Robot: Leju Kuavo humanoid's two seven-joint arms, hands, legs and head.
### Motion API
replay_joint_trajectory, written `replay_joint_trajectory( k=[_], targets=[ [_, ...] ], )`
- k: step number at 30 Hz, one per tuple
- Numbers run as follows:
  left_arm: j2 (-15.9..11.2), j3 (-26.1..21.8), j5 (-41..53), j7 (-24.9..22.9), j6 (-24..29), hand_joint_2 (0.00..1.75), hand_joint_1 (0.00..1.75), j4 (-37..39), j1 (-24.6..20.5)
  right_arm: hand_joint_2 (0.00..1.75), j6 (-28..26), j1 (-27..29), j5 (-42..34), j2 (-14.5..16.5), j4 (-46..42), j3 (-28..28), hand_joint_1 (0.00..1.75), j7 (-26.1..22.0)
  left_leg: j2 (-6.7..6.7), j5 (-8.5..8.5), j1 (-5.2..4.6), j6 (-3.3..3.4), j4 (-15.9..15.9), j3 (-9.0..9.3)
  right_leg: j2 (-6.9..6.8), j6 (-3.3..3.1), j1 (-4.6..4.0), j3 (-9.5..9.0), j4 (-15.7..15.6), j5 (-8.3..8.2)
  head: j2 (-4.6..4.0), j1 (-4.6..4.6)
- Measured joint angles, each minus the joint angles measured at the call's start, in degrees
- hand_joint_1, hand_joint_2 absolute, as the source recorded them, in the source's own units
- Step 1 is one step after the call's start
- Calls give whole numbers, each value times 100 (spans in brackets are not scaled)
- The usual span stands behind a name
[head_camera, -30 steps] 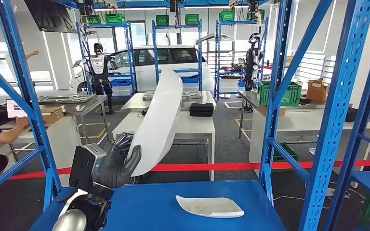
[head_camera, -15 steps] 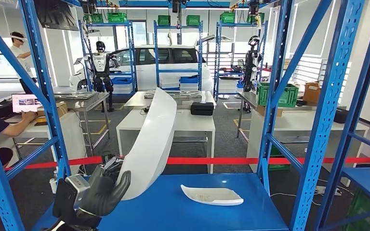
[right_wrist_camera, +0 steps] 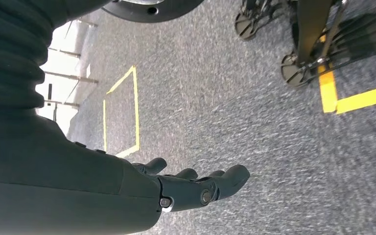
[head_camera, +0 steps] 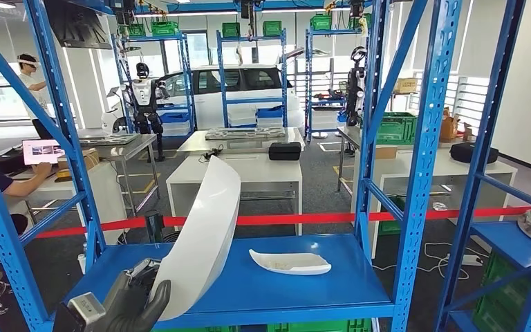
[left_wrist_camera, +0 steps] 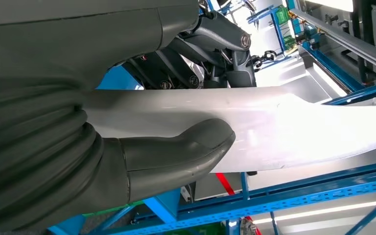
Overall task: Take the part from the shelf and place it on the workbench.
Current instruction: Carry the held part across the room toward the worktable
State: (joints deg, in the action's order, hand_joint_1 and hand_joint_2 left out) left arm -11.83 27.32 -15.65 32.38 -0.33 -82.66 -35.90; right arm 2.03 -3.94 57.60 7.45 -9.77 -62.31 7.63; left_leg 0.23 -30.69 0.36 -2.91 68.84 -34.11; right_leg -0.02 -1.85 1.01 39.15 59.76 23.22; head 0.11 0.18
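Note:
A long curved white panel part (head_camera: 204,238) stands upright in front of the blue shelf (head_camera: 304,287), gripped at its lower end by my left hand (head_camera: 135,308). In the left wrist view the thick grey thumb (left_wrist_camera: 176,154) presses across the white part (left_wrist_camera: 293,129) while darker fingers clamp its other side. A smaller white part (head_camera: 290,261) lies flat on the shelf board, to the right of the held panel. My right hand (right_wrist_camera: 191,188) hangs over grey carpet, fingers loosely apart, holding nothing.
Blue shelf uprights (head_camera: 425,138) frame the view on both sides. Red barrier tape (head_camera: 332,218) runs behind the shelf. White workbenches (head_camera: 245,173) stand beyond it, one bearing a black case (head_camera: 285,151). A seated person (head_camera: 7,190) is at the left, another stands further back.
The whole view has pulled back from the shelf, so more of its frame shows. My left hand and the white panel sit lower in the picture, clear of the shelf board.

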Motion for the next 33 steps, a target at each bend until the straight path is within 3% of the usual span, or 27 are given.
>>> replay_joint_trajectory(
  k=[2,3,4,6,7,8,10,11,12,13,15,17,18,19,21,22,23,25,26,27,29,30,32,33],
  targets=[
    [-41,-13,-51,154,-52,175,175,-4,43,175,2,-3,11,-3,0,3,0,-89,-16,-92,-27,69,-799,570,1,57,-10,67,-5,-121,0,3],
    [-53,-20,-64,221,-78,175,175,-3,61,175,3,-5,13,-7,0,4,0,-150,-27,-173,-44,108,-1033,714,1,93,-8,65,-21,-178,0,2],
    [-60,-25,-69,278,-103,175,175,1,91,175,5,-5,11,-11,0,4,0,-217,-31,-179,-65,153,-1124,746,2,134,-7,56,-55,-239,0,3],
    [-60,-31,-69,352,-140,175,175,15,157,175,10,2,5,-30,0,5,0,-347,-19,-48,-54,255,-1139,655,12,210,6,80,-85,-273,0,3],
    [-50,-31,-68,372,-153,175,175,24,185,175,11,4,3,-38,0,6,0,-410,-8,39,-45,309,-1154,587,18,239,4,133,7,-122,0,9],
    [-36,-31,-67,389,-161,175,175,34,202,175,11,6,2,-48,0,6,0,-468,3,132,-30,349,-1166,504,23,259,4,212,206,134,0,15],
    [8,-30,-63,413,-179,175,175,63,226,175,10,0,-2,-60,0,7,0,-578,7,300,-39,393,-1157,303,24,290,-1,382,904,758,0,26],
    [35,-30,-59,425,-192,175,175,84,241,175,9,-1,-4,-67,0,7,0,-618,9,379,-46,397,-1146,195,24,300,-3,427,1257,913,0,30],
    [67,-30,-56,435,-208,175,175,112,256,175,3,-4,-7,-75,0,7,0,-640,11,456,-53,397,-1129,82,24,303,-6,409,1504,929,0,31],
    [101,-30,-53,451,-227,175,175,148,268,175,-9,-5,-9,-84,0,7,0,-627,13,526,-58,390,-1105,-31,24,296,-11,306,1582,828,0,35],
    [163,-31,-48,492,-265,175,175,217,275,175,-46,-6,-3,-105,-1,7,0,-512,15,638,-59,365,-1032,-229,23,250,-27,-199,1131,591,0,42],
    [215,-42,-24,545,-285,175,175,277,280,175,-81,-9,18,-132,-2,7,0,-326,20,720,-70,316,-959,-355,21,183,-64,-806,335,710,0,44],
    [234,-51,-10,580,-288,175,175,306,286,175,-95,-8,34,-143,-2,7,0,-228,26,759,-70,284,-940,-380,22,155,-84,-968,71,812,0,44],
    [250,-59,2,617,-290,175,175,333,296,175,-104,-5,51,-149,-2,7,0,-136,31,804,-69,248,-943,-391,23,130,-100,-1022,-62,865,0,40],
    [266,-95,8,695,-279,175,175,386,351,175,-112,22,95,-155,2,9,0,37,26,854,-55,178,-957,-422,10,66,-91,-945,-102,762,-1,40],
    [266,-134,9,719,-269,175,175,397,405,175,-108,34,128,-171,4,19,0,121,15,748,-51,140,-896,-466,1,23,-75,-894,-118,688,-1,35],
    [256,-186,8,738,-260,175,175,402,478,175,-99,51,168,-192,6,36,0,199,5,532,-43,102,-732,-533,-7,-12,-57,-825,-136,607,-1,31],
    [226,-296,21,751,-247,175,175,389,638,175,-79,85,227,-245,7,78,0,290,-3,-66,-15,33,-105,-690,-10,-43,-44,-663,-141,461,-1,15],
    [210,-341,41,756,-244,175,175,384,712,175,-69,106,239,-267,7,91,0,289,-3,-256,-1,7,244,-744,-13,-40,-43,-573,-137,387,-1,12],
    [197,-377,70,758,-243,175,175,382,780,175,-62,121,239,-292,7,98,0,267,-3,-304,10,-12,500,-742,-16,-32,-41,-479,-133,312,-1,9],
    [175,-431,138,761,-251,175,175,380,881,175,-41,134,243,-339,7,100,0,198,-2,-57,26,-25,515,-490,-28,-3,-36,-279,-117,163,0,5],
    [170,-452,179,761,-254,175,175,375,909,175,-21,134,262,-364,7,108,0,163,-3,79,32,-19,245,-218,-32,18,-33,-191,-107,94,0,3],
    [167,-492,281,764,-226,175,175,333,933,175,24,131,313,-425,7,136,0,98,-10,24,18,30,-579,421,-34,75,-38,-73,-85,-23,0,3],
    [167,-511,327,769,-189,175,175,302,951,175,48,130,332,-462,7,150,0,55,-14,-71,2,71,-909,634,-34,110,-38,-50,-85,-82,0,6]
  ],
)
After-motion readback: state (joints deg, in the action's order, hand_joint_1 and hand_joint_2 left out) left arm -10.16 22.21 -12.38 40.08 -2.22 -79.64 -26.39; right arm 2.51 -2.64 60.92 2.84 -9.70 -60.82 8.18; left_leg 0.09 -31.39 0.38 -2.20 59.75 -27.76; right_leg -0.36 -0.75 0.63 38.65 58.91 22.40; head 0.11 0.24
